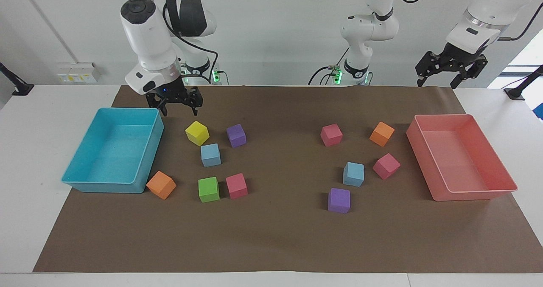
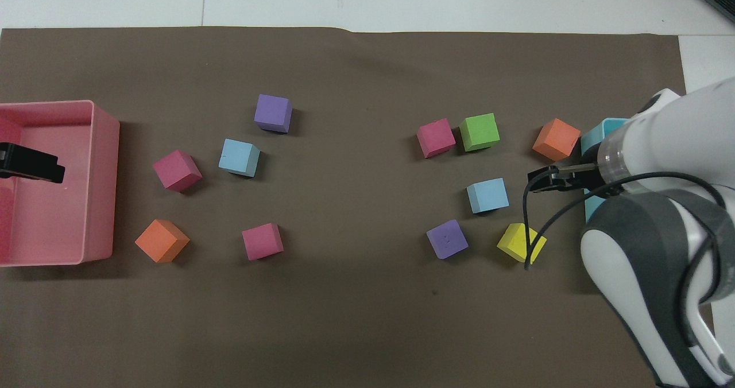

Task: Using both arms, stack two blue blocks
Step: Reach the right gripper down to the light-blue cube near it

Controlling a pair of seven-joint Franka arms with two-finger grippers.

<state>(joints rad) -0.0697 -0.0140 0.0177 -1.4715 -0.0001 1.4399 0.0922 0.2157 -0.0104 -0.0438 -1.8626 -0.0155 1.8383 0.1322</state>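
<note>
While right gripper hangs spread | blue block near, untouched | left gripper waits spread

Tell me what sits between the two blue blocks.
Nothing: in the facing view, only bare brown paper lies between the blue block beside the yellow cube and the blue block beside a pink cube.

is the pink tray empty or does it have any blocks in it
Empty. The pink tray shows only its bare floor in both views; the left pincer hangs above it.
</note>
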